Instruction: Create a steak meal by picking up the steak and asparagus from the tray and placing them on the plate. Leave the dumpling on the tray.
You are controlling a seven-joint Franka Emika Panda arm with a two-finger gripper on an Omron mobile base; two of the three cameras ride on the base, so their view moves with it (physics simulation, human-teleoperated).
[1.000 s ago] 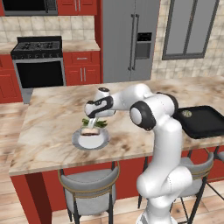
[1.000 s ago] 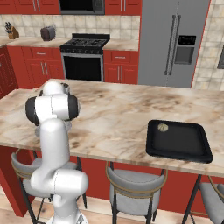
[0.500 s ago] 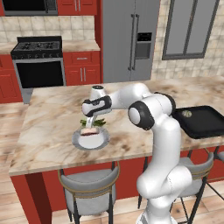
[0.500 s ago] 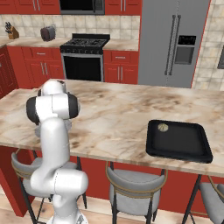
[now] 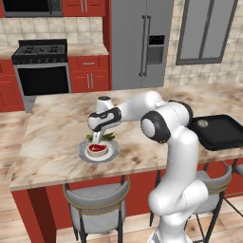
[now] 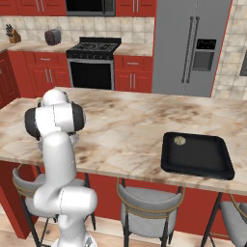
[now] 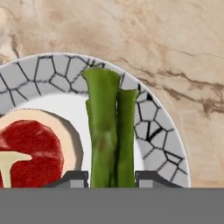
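One tool (image 7: 108,177) clamped on asparagus (image 7: 107,131) over plate (image 7: 153,127) — steak (image 7: 33,151) beside; no legible writing.

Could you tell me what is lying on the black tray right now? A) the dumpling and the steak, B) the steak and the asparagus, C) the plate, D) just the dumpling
D: the dumpling is the one item on the tray, while the steak lies on the plate and the gripper is shut on the asparagus over that plate.
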